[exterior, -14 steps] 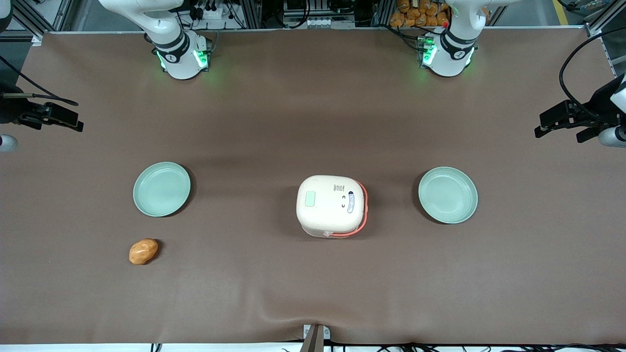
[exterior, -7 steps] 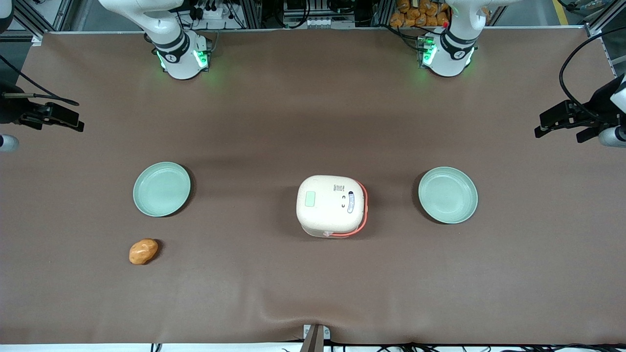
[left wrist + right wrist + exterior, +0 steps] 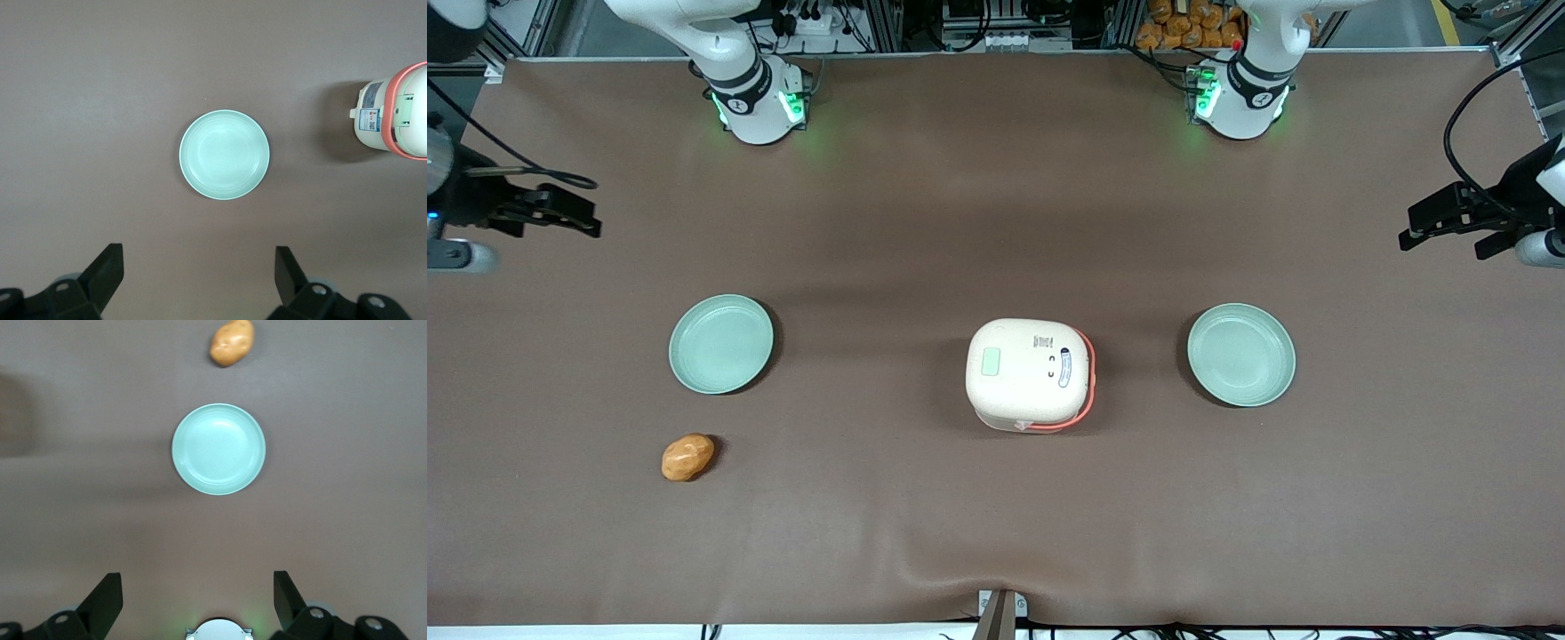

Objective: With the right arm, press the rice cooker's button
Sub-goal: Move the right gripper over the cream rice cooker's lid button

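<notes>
Right arm's tool (image 3: 583, 222) now slightly inward, fingers apart; cream rice cooker (image 3: 1029, 374) closed, button (image 3: 991, 362) untouched.

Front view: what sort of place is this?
Likely a robot lab bench: a brown-covered table, an aluminium frame along its edge, a rice cooker as prop. The gripper, open, hangs at the working arm's end.

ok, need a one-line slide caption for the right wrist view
Right arm's open hand above a bare mint-green plate, potato on the brown tablecloth nearby; rice cooker out of view.
</notes>
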`<act>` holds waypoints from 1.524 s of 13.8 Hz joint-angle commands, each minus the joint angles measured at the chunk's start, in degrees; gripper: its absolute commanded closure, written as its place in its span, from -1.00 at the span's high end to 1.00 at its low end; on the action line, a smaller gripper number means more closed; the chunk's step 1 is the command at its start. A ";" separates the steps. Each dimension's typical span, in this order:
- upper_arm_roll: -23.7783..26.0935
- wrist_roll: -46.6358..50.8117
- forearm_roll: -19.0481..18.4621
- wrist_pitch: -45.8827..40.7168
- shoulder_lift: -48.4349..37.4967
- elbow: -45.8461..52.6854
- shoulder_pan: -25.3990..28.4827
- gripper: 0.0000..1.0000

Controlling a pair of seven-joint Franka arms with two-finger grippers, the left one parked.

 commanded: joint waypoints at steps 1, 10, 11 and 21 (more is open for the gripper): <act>0.43 0.17 0.83 0.45 -0.46 -1.03 3.80 1.00; 1.58 3.15 10.77 17.05 6.73 0.82 19.80 0.74; 1.66 3.16 11.55 20.37 7.96 1.17 21.38 0.51; 1.66 5.18 16.05 42.35 23.34 5.47 27.98 -1.00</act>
